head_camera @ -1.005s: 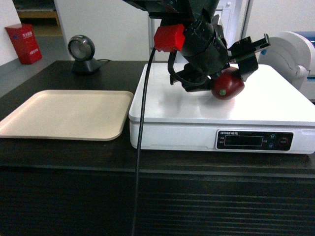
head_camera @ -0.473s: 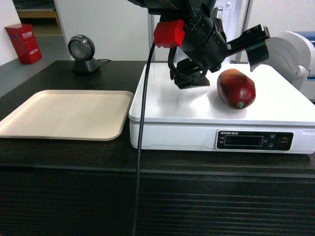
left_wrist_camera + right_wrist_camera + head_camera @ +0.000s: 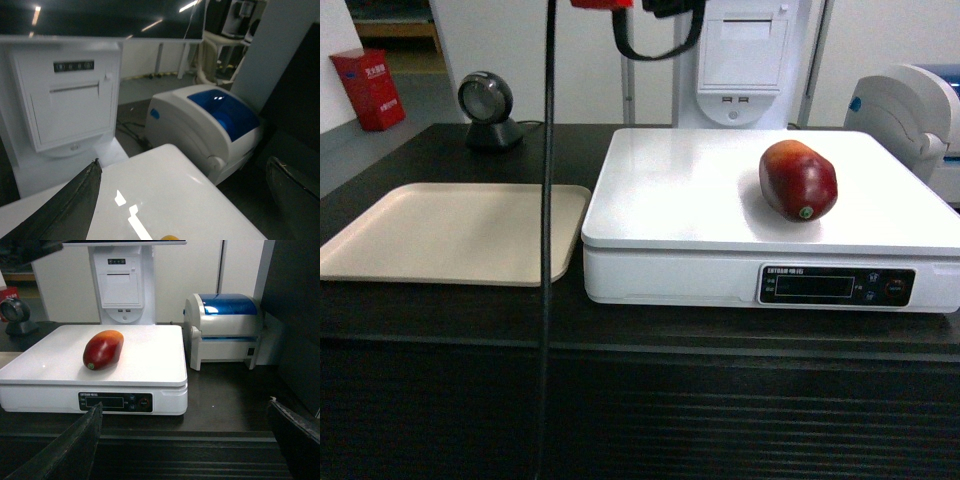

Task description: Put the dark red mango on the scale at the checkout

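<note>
Although the checkout [image 3: 440,400] fills the lower half of the head view with its dark ribbed front, the work sits on top of it: the scale [image 3: 670,200] stands on the counter, and the dark red mango [image 3: 799,179] lies on its side on the white platform, right of centre, free of any grip, its sticker end toward the display. By the look of things the placement is done. The remaining risk, as I judge it, is the fruit itself; it is oval and glossy on a smooth plate, so a knock to the counter or a brush from the dangling black cable [image 3: 546,250] could set it rolling toward the platform's edge. Both tools stand wide apart and hold nothing: the left gripper [image 3: 185,200] hangs above the scale's far corner, the right gripper [image 3: 185,440] low before the counter's front. The head view shows the beige tray [image 3: 450,232] just beside the scale and the round scanner [image 3: 487,108] behind it. The right wrist view shows the mango's yellow-orange far end, and the blue-lidded printer [image 3: 225,330] whole. The left wrist view catches only a sliver of the fruit at its bottom edge.
</note>
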### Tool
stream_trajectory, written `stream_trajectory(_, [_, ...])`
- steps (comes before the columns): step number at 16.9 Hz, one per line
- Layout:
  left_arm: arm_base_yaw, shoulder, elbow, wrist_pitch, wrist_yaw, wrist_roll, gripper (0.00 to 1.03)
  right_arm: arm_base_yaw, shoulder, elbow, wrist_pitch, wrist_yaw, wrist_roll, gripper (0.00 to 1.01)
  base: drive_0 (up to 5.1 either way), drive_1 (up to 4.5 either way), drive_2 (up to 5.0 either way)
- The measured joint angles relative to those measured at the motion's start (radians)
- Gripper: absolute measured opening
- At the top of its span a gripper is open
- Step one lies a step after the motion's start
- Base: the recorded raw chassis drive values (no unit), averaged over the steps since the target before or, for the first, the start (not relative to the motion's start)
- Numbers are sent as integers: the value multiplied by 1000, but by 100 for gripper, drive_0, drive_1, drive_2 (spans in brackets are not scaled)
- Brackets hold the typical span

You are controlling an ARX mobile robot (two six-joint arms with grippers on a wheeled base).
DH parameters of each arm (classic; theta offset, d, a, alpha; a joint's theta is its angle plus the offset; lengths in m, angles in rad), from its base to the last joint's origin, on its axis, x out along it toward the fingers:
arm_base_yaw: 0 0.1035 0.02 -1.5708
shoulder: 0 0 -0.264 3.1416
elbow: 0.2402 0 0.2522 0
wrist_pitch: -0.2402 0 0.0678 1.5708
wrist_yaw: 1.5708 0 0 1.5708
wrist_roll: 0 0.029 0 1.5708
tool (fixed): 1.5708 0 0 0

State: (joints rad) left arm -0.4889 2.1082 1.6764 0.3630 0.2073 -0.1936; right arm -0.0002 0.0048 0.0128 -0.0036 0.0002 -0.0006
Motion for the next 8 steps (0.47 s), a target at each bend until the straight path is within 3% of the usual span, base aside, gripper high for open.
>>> stream_trajectory(4, [147,-128,-184,125,-14,45,98,0,0,0,0,0,0,98,0,0,0])
stream_trajectory(6, [240,-268,-364,172,-304,125,80,0,0,0,0,0,0,98,0,0,0])
stream_trajectory(7, [325,-399,-529,239,-330,152,67,0,0,0,0,0,0,98,0,0,0])
stream_trajectory(8, [420,-515,-659,299,-271,165,57,0,0,0,0,0,0,98,0,0,0])
